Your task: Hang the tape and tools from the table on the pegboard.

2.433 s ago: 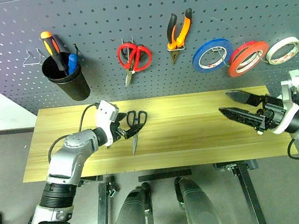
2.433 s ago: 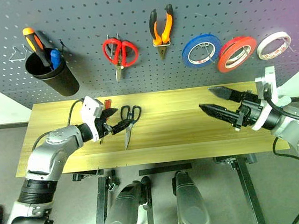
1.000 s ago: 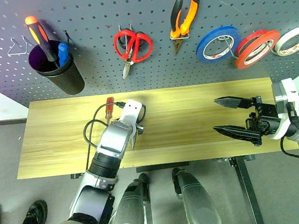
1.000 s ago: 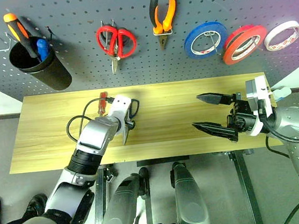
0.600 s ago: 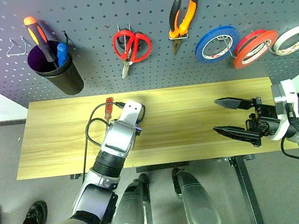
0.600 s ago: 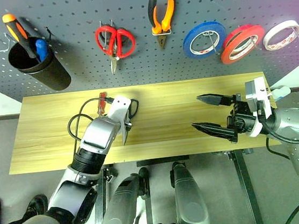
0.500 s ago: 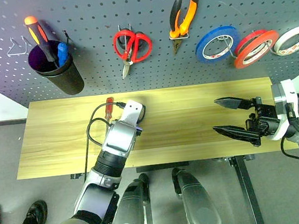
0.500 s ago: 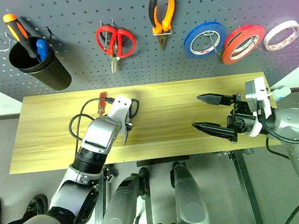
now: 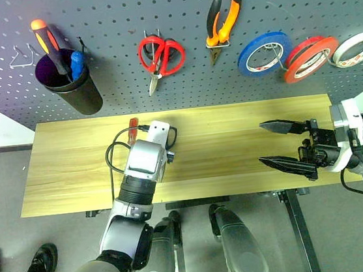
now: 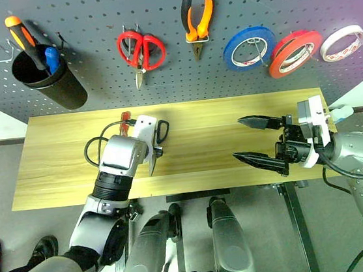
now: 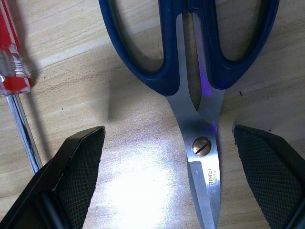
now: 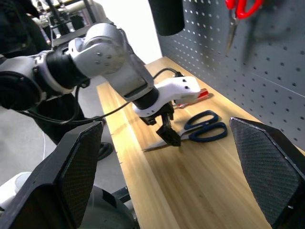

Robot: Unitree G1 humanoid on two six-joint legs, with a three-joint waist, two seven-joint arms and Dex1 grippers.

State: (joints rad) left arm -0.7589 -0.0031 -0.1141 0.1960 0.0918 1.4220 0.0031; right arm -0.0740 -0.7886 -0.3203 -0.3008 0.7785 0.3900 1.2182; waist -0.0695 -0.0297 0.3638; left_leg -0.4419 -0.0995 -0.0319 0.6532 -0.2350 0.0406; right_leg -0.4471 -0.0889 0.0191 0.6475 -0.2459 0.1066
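Swung in from the side since the earliest picture, the left arm now reaches straight forward over the long light yellowish wooden table point(image 9: 246, 128), and its wrist hides most of the dark blue-handled scissors point(image 11: 190, 62) from the head camera.

At far left on the dark grey perforated pegboard point(image 9: 183, 90) hangs a black cup point(image 9: 74, 89) holding an orange-and-black screwdriver point(image 9: 49, 43) and a blue-handled tool point(image 9: 76, 62); nothing else can be made out inside it. Red-handled scissors point(image 9: 160, 56) hang next.

Below, on the table, the slim red-handled screwdriver point(image 11: 12, 52) lies just beside the dark scissors. The left gripper point(image 11: 176, 171) points steeply down with its fingers spread wide, straddling the scissors' pivot screw; one finger point(image 11: 78, 167) sits on bare wood between screwdriver and blades, the other point(image 11: 267, 167) beyond the blades. Neither touches the steel yet.

To grip well, I would lower until the pads flank the blades at the pivot, then close there, keeping clear of the screwdriver shaft so it is not dragged along, and leave the finger loops free for a hook.

Further right, the orange-and-black pliers point(image 9: 221, 26) already hang, then a blue roll point(image 9: 264, 51), the orange-red tape roll point(image 9: 309, 58) and a white roll point(image 9: 354, 49). The right gripper point(image 9: 286, 144) hovers over the table's right end, fingers wide apart and empty.
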